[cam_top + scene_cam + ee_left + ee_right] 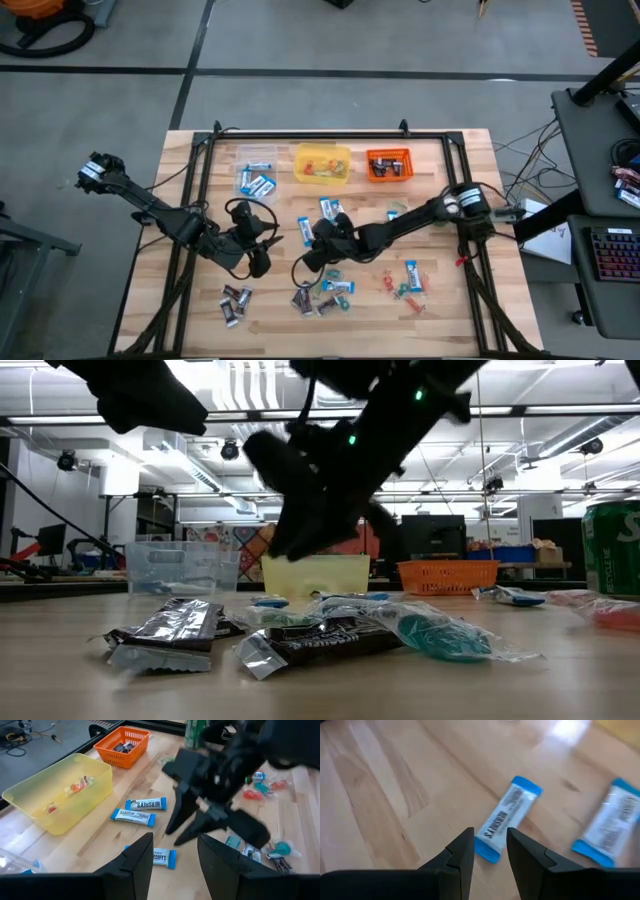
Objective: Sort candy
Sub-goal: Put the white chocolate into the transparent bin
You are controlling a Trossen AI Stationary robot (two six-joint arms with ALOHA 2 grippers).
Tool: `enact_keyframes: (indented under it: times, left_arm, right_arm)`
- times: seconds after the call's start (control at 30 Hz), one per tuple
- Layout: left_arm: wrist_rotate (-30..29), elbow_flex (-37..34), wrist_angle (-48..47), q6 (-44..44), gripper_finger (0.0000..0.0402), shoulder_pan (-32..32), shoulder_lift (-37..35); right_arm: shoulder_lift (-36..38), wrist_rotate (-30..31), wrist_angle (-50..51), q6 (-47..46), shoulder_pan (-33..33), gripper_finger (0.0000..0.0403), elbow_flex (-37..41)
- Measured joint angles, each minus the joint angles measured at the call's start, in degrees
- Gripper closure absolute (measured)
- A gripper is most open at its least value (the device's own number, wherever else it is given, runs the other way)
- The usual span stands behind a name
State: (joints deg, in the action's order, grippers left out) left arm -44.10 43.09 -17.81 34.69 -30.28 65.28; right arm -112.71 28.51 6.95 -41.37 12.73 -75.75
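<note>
Now right pincer [489, 847] hovers over blue-and-white candy [506, 818], fingers parted, empty. Risk: off-centre closing flicks wrapper aside. Left pincer [175, 852] parted, empty, waiting nearby.

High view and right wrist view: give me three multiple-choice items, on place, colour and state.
1. Which tub stands between the other two? A clear; B yellow; C orange.
2. What colour is the candy just ahead of the right gripper? A dark brown; B red; C blue-and-white.
3. The right gripper is: A open, empty; B shut on candy; C shut on a tub.
Key: B, the yellow tub sits between clear tub and orange tub; C, blue ends, white middle; A, fingers apart, nothing between.
</note>
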Motion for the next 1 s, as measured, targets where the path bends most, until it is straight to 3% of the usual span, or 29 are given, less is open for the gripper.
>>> enact_keyframes:
  times: [0.13,0.43,0.63,0.8,1.0]
  left_arm:
    - [-0.07,0.0,0.02,-0.63,0.0265,0.0,-0.02]
    - [-0.64,0.0,0.06,-3.77,0.0265,0.04,-0.02]
    - [-3.27,0.0,-0.03,-5.05,0.0265,0.11,0.06]
    - [0.19,-0.34,0.01,-5.24,0.0265,0.04,1.07]
    - [2.67,-1.92,1.04,-4.87,0.0265,-0.45,2.98]
  right_arm:
    - [-2.96,-0.82,-0.58,1.15,-0.44,0.0281,-1.68]
    - [-6.26,-1.29,-0.11,-4.64,-3.3,0.0196,-4.75]
    - [-11.82,-0.17,0.1,-6.01,-3.54,0.0177,-7.88]
    - [-13.35,-0.19,0.87,-6.52,-3.88,0.0199,-8.76]
    - [-12.13,-1.12,4.2,-3.55,-4.06,0.0298,-8.67]
